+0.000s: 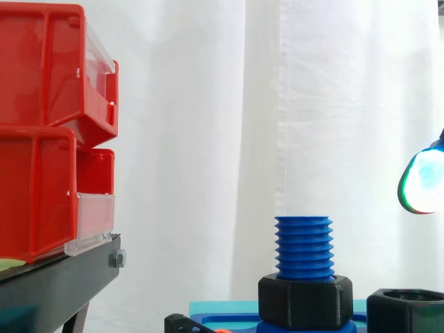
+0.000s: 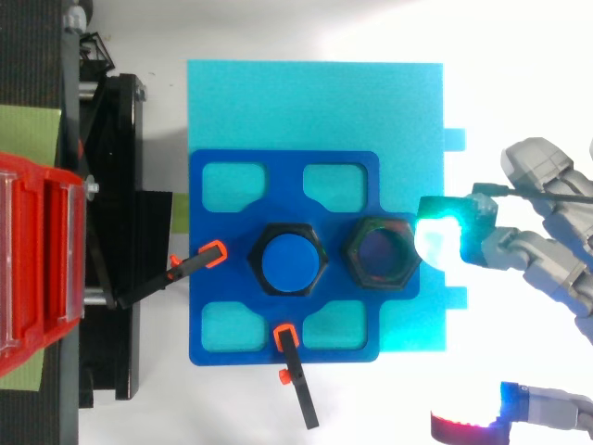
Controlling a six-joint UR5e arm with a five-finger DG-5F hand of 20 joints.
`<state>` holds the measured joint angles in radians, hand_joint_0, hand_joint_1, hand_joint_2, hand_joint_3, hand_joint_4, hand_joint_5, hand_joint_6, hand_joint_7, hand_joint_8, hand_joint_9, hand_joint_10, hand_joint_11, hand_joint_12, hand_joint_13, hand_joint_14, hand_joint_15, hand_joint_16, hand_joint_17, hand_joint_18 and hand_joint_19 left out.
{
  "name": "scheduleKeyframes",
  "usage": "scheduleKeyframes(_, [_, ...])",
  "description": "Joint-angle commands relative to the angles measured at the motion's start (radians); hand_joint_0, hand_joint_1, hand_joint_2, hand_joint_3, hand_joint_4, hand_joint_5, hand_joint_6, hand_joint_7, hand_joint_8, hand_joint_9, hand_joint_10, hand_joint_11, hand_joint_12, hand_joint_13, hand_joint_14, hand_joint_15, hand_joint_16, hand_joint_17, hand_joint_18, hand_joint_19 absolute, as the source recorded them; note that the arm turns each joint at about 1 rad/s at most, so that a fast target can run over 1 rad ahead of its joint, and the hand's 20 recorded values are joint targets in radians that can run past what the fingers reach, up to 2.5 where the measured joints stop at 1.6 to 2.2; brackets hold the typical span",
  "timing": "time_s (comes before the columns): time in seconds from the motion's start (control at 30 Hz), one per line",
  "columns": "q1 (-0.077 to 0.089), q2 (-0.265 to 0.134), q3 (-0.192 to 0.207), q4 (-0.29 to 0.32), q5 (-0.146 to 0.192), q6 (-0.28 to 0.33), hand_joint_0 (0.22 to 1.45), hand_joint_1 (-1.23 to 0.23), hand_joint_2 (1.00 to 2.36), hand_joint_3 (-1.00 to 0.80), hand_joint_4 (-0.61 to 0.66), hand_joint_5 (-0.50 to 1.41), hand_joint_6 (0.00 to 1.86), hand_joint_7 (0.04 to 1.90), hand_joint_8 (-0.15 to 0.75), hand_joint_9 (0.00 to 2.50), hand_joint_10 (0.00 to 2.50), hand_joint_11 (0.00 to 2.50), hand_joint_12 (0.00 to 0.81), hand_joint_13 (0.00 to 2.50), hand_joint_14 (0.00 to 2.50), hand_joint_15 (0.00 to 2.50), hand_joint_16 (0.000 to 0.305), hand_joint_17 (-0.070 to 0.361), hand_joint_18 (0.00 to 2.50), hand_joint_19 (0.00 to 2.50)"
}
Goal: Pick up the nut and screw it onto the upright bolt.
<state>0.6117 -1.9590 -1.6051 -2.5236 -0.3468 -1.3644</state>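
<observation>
**A:** Side view first. What stands there?

**B:** The bolt (image 1: 303, 246) stands upright. It is blue plastic with coarse, rounded threads and a flat top. A black hexagonal collar (image 1: 305, 300), matte and blocky, sits round its foot. The nut (image 1: 406, 311) is just to the right at about the same level. It is black and faceted too, and clear of the bolt.

**A:** And the hand?

**B:** The hand (image 1: 423, 182) comes in at the right edge as one thick pad, glowing white with a green and red rim. It hangs in the air higher than the bolt's top and touches nothing.

**A:** Behind?

**B:** A white curtain (image 1: 208, 104) in soft folds. At left, glossy red bins (image 1: 41, 139) with clear front panels are stacked on a black stand (image 1: 62, 281).

**A:** From above?

**B:** A square cyan plate (image 2: 315, 102) carries a dark blue fixture (image 2: 218, 167) with rounded corners and rounded cut-outs. The bolt (image 2: 290, 261) shows as a smooth blue disc inside its collar. The nut (image 2: 380, 253) lies just right of it on the fixture, a hollow hexagon. Two black clamps (image 2: 298, 385) with orange tips point at the collar, one from the left and one from below.

**A:** Is the hand holding anything?

**B:** No. Its grey, jointed fingers (image 2: 537, 255) are spread and slack. A cyan-glowing pad (image 2: 435, 243) sits at the nut's right edge, and a red-lit one (image 2: 468, 428) is well apart. The nut is ungrasped.
</observation>
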Motion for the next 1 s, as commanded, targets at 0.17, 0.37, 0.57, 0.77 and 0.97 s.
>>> scheduleKeyframes(0.17, [-0.015,-0.001,-0.001,0.002,-0.001,-0.032,0.41,-0.69,1.00,-0.50,0.19,-0.29,0.50,0.75,0.288,0.06,0.00,0.00,0.385,0.06,0.00,0.00,0.051,0.115,0.00,0.00])
scheduleKeyframes(0.37, [-0.020,-0.001,-0.001,0.003,-0.004,-0.051,0.41,-0.69,1.00,-0.50,0.19,-0.29,0.50,0.74,0.285,0.06,0.00,0.00,0.383,0.07,0.00,0.00,0.051,0.114,0.00,0.00])
scheduleKeyframes(0.57, [-0.021,-0.001,-0.001,0.012,0.000,-0.096,0.41,-0.68,1.00,-0.50,0.19,-0.29,0.50,0.74,0.285,0.06,0.00,0.00,0.382,0.08,0.00,0.00,0.050,0.113,0.00,0.00])
scheduleKeyframes(0.77, [-0.021,-0.035,-0.001,0.109,0.002,-0.196,0.42,-0.68,1.00,-0.50,0.19,-0.29,0.50,0.74,0.284,0.06,0.00,0.00,0.381,0.08,0.00,0.00,0.050,0.113,0.00,0.00])
scheduleKeyframes(0.97, [-0.021,-0.075,0.004,0.172,0.000,-0.191,0.42,-0.64,1.00,-0.50,0.18,-0.30,0.50,0.76,0.272,0.03,0.00,0.00,0.374,0.05,0.00,0.00,0.049,0.110,0.00,0.00])
